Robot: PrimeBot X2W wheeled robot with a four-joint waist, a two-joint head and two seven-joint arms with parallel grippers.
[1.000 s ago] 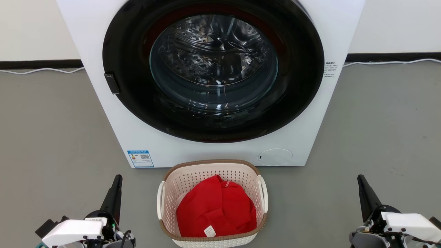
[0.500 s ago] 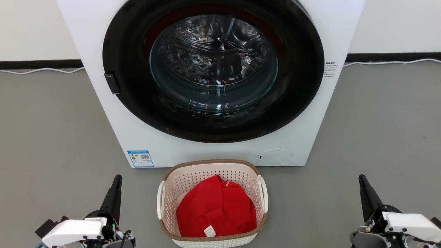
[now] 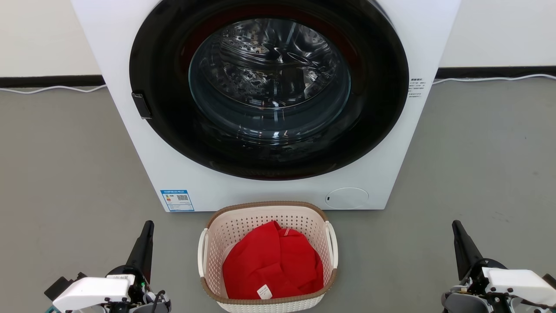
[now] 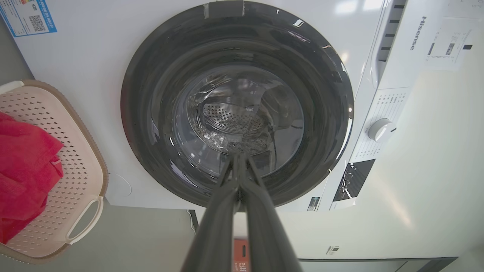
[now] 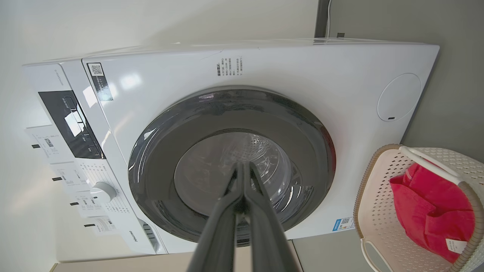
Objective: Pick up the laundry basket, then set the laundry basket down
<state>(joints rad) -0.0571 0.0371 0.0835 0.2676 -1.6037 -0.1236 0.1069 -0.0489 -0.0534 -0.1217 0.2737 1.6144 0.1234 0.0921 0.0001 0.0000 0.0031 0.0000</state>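
The cream-white perforated laundry basket (image 3: 217, 243) with its brown woven-look rim stands on the grey floor just in front of the washer, low in the middle of the head view. A crumpled red garment (image 3: 271, 263) lies inside it. One white handle shows on each side. My left gripper (image 3: 147, 230) is shut, well to the left of the basket and apart from it. Far off to the basket's right, my right gripper (image 3: 457, 230) is shut too. The basket (image 4: 81, 166) sits at the left edge of the left wrist view, and the basket (image 5: 372, 211) appears at the right wrist view's lower right.
A white front-loading washer (image 3: 182, 174) with a closed dark round door (image 3: 269, 87) rises right behind the basket. White cables (image 3: 491, 79) run along the black skirting at the wall. Bare grey floor (image 3: 65, 174) lies on both sides.
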